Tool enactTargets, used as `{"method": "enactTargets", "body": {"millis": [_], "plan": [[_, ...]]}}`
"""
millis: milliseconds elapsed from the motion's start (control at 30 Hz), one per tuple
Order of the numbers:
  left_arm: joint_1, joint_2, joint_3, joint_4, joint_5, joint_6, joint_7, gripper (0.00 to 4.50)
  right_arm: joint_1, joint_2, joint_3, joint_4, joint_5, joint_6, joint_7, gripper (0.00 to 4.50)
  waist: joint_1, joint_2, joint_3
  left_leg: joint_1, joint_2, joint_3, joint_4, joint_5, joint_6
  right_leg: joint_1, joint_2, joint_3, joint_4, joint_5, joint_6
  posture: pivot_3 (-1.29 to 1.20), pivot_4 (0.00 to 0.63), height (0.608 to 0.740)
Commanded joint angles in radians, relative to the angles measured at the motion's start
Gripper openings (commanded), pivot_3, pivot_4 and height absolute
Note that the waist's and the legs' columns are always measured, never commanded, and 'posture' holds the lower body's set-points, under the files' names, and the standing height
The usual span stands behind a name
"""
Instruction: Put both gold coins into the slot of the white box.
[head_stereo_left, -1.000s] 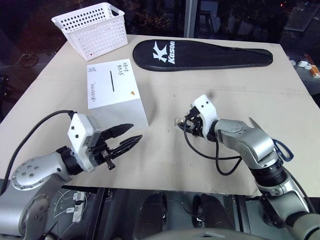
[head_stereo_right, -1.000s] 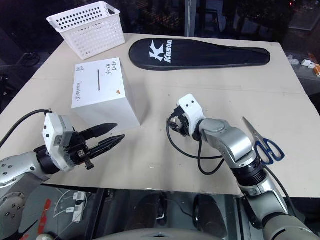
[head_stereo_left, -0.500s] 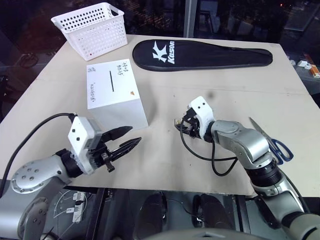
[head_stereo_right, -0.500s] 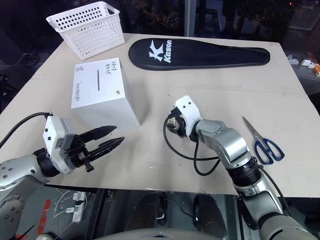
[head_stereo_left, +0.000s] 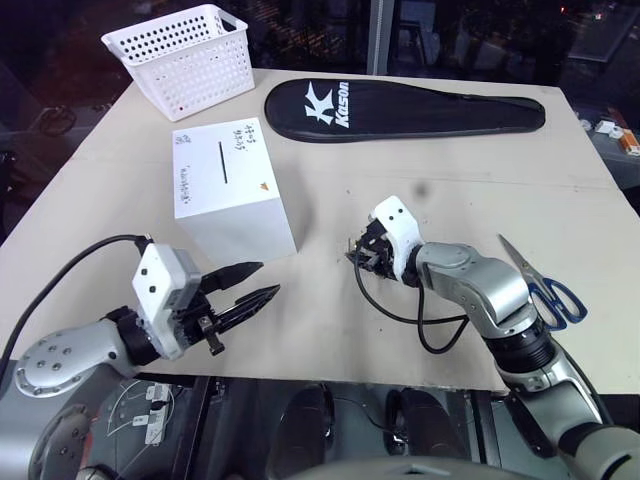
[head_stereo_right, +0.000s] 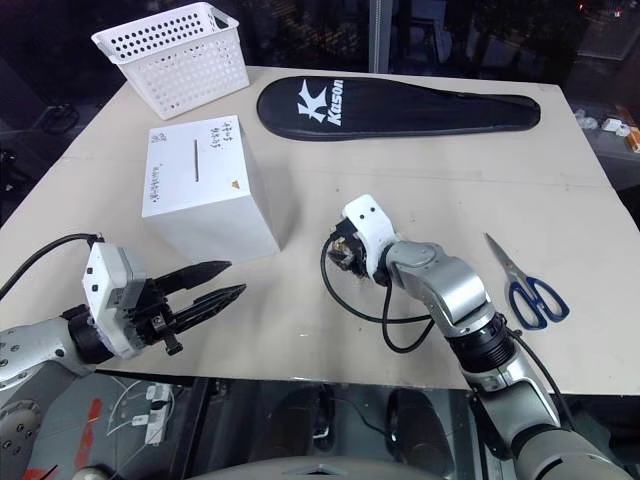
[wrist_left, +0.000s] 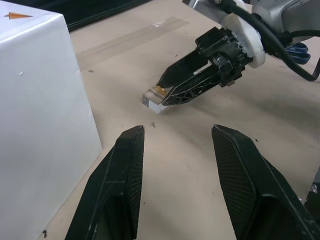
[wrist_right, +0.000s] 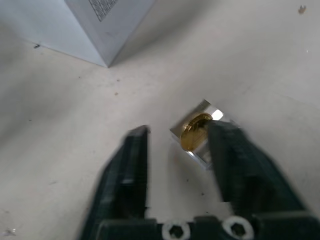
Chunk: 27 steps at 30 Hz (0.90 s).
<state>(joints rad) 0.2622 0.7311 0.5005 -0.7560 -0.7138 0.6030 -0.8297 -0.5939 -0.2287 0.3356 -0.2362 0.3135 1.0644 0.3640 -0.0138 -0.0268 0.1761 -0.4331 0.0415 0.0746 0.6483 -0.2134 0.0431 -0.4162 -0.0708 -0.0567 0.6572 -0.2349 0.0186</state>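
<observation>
Left gripper (head_stereo_left: 243, 293): nearest, low over the table's front edge, fingers parted with nothing between them, aimed toward the coin area.
Right gripper (wrist_right: 177, 150): down at the table near its middle, fingers partly open and straddling a small clear block; one finger touching or just beside the block, the other apart from it; nothing gripped yet, as far as can be told.
Gold coin (wrist_right: 194, 129): standing on edge in the clear block (wrist_left: 152, 99), on the table just right of the white box; a second coin cannot be made out.
White box (head_stereo_left: 230, 195): upright on the table (head_stereo_left: 420, 150), beyond the left gripper and left of the right one.
Slot (head_stereo_left: 222, 161): dark slit on the box's top face, uncovered.
Farther back: scissors (head_stereo_left: 545, 285) at the right edge, black racket cover (head_stereo_left: 400, 108), white basket (head_stereo_left: 185, 55) at the far left corner.
Step in hand: picking up the first coin; nothing in the slot yet, by the look of it.
Next move calls for: closing squarely on the coin's thin edge or faces without knocking the block over, then lifting and carrying over to the slot, coin aligned with the slit.
Change from a second ago: right fingers narrower around the block; right gripper slightly nearer the box; left gripper lower in the head view, opening unchanged.
</observation>
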Motion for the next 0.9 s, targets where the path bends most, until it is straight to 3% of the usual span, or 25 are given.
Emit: {"method": "enactTargets", "body": {"millis": [33, 367, 467, 533, 900], "plan": [[0.006, 0.013, 0.016, -0.021, -0.019, -0.022, -0.001, 2.15, -0.023, 0.006, -0.01, -0.021, -0.009, -0.011, 0.006, 1.58, 0.0, 0.0, 0.0, 0.0, 0.0, 0.0, 0.0, 0.0, 0.0, 0.0, 0.0, 0.0, 0.0, 0.0, 0.0, 0.0, 0.15, 0.74], [0.01, 0.017, 0.012, -0.019, -0.021, -0.029, 0.002, 2.15, -0.024, 0.002, -0.02, -0.026, -0.019, -0.005, 0.008, 1.58, 0.0, 0.0, 0.0, 0.0, 0.0, 0.0, -0.001, 0.0, 0.0, -0.001, 0.0, 0.0, 0.0, -0.002, 0.003, 0.0, 0.15, 0.74], [0.007, 0.019, 0.011, -0.017, -0.023, -0.03, 0.002, 2.15, -0.023, 0.003, -0.022, -0.029, -0.018, -0.002, 0.009, 0.37, 0.0, 0.0, 0.0, 0.0, 0.0, 0.0, -0.001, 0.0, 0.0, -0.001, 0.0, 0.0, 0.0, -0.002, 0.003, 0.0, 0.15, 0.74], [0.005, 0.019, 0.008, -0.016, -0.024, -0.031, 0.003, 2.15, -0.022, 0.004, -0.023, -0.031, -0.017, -0.001, 0.009, 0.05, 0.0, 0.0, 0.0, -0.001, 0.0, 0.0, -0.001, 0.0, 0.0, -0.001, 0.0, 0.0, 0.0, -0.002, 0.003, 0.0, 0.15, 0.74], [-0.025, 0.022, 0.002, -0.011, -0.057, -0.019, 0.02, 2.15, -0.013, -0.009, -0.044, -0.052, -0.006, -0.055, 0.036, 0.05, 0.001, 0.001, 0.0, -0.001, 0.0, 0.0, -0.001, 0.0, 0.0, -0.001, -0.001, 0.0, -0.001, -0.002, 0.003, 0.0, 0.15, 0.74]]}}
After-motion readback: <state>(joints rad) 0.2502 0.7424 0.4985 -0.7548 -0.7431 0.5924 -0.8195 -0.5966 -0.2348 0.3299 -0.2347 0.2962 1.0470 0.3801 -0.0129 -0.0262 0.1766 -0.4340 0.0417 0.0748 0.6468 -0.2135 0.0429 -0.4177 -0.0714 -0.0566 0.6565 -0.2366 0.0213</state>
